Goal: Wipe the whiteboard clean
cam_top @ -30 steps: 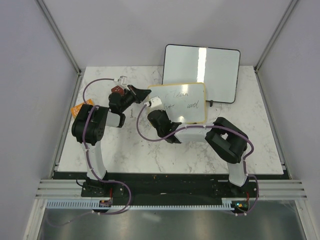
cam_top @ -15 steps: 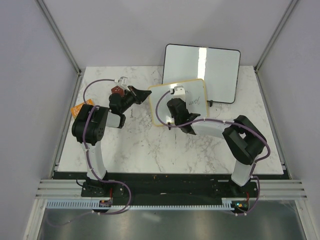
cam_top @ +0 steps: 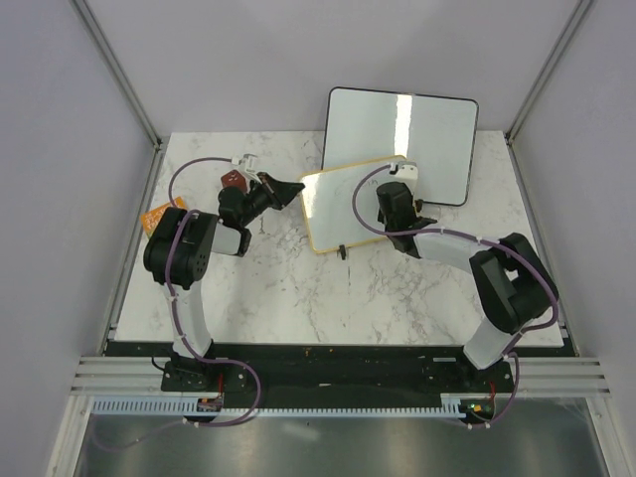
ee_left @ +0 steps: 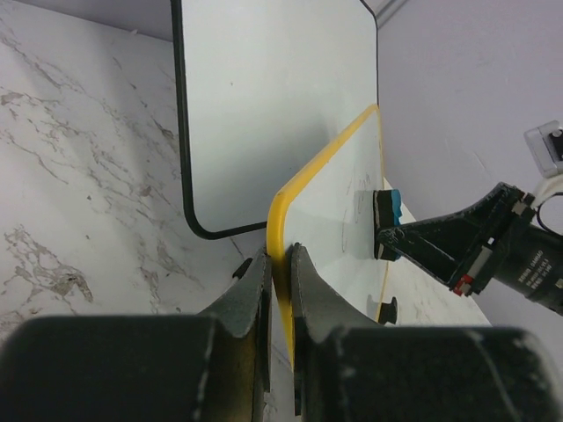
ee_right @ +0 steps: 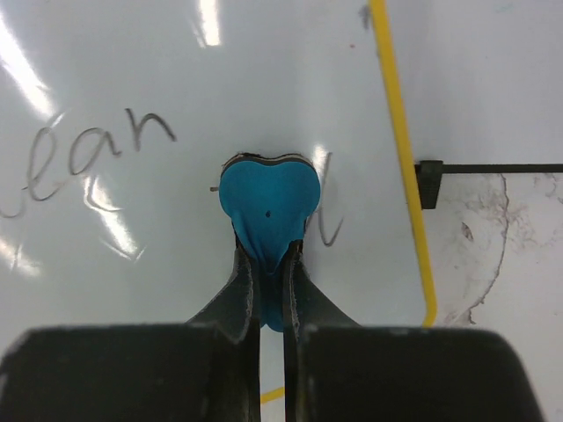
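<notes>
The whiteboard [cam_top: 338, 207], yellow-framed with black feet, stands tilted up on the marble table. My left gripper [cam_top: 294, 189] is shut on its left edge; in the left wrist view the jaws [ee_left: 280, 264] pinch the yellow rim [ee_left: 303, 180]. My right gripper [cam_top: 396, 189] is at the board's right end, shut on a blue eraser [ee_right: 267, 198] that is pressed against the white face. Black handwriting [ee_right: 114, 145] remains left of the eraser, and one stroke [ee_right: 330, 230] shows just to its right. In the left wrist view the eraser [ee_left: 387, 224] touches the board's far part.
A larger blank black-framed board [cam_top: 402, 144] leans at the back, just behind the whiteboard. An orange object [cam_top: 156, 216] lies at the table's left edge. Pale walls close in the left, right and back sides.
My right gripper has swept the eraser from the board's left part to its right end. The board's right end has swung towards the back. The left gripper has kept its hold.
</notes>
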